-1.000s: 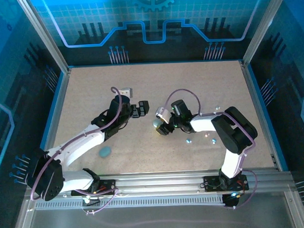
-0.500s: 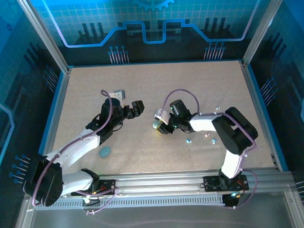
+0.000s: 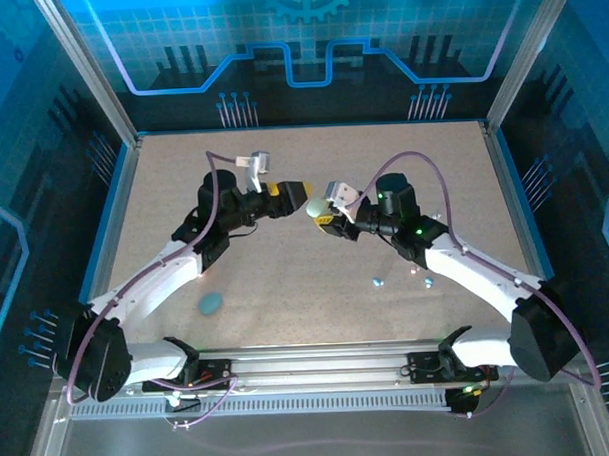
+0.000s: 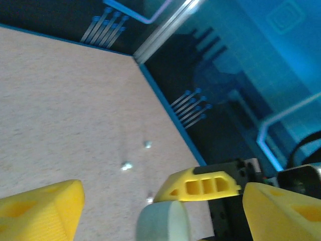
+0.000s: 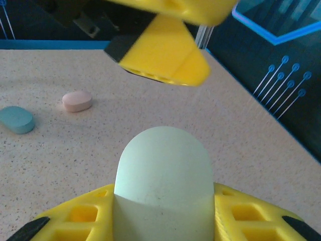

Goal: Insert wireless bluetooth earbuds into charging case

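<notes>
Raised since before, the case [image 5: 163, 170] sits clenched in right jaws; left jaws gape just short of it: handover, probably closing next.

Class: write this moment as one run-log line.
right end effector: shut on pale green oval plastic case, off table | left end effector: open, close to case | tiny pale earbuds: loose on table
</notes>
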Motion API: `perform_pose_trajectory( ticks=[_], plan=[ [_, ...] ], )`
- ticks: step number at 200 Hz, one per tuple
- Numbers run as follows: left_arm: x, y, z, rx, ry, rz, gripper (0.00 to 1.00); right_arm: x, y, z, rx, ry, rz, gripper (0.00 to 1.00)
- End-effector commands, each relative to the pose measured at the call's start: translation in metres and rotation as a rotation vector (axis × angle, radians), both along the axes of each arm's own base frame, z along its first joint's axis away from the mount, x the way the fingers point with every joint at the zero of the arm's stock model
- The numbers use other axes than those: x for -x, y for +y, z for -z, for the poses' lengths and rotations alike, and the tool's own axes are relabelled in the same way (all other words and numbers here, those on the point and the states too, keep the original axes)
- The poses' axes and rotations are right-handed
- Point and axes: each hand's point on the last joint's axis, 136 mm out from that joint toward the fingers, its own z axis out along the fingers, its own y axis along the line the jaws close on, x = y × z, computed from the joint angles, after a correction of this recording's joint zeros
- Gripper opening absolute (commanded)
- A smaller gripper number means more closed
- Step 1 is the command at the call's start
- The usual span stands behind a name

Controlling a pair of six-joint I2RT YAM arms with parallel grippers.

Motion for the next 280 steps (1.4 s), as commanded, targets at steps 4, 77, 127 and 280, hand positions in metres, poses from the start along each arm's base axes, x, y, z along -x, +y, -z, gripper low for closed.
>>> perform_pose_trajectory(
  ticks=[4,77,127,280],
  plan=[
    [0.013,-0.025,-0.007,0.017,0.027,0.137,0.76,-0.001,-0.005,-0.028,-0.027,-0.054,0.014,0.37],
    [0.009,-0.038,0.007,-0.054,0.104,0.169,0.61,-0.007,-0.015,-0.048,-0.063,-0.126,0.090,0.37],
    [0.013,-0.046,0.000,-0.045,0.116,0.218,0.47,-0.011,-0.018,-0.050,-0.041,-0.159,0.132,0.38],
    [0.017,-0.055,-0.050,0.124,0.186,0.246,0.26,-0.001,-0.054,-0.067,-0.166,-0.298,0.154,0.61]
  ],
)
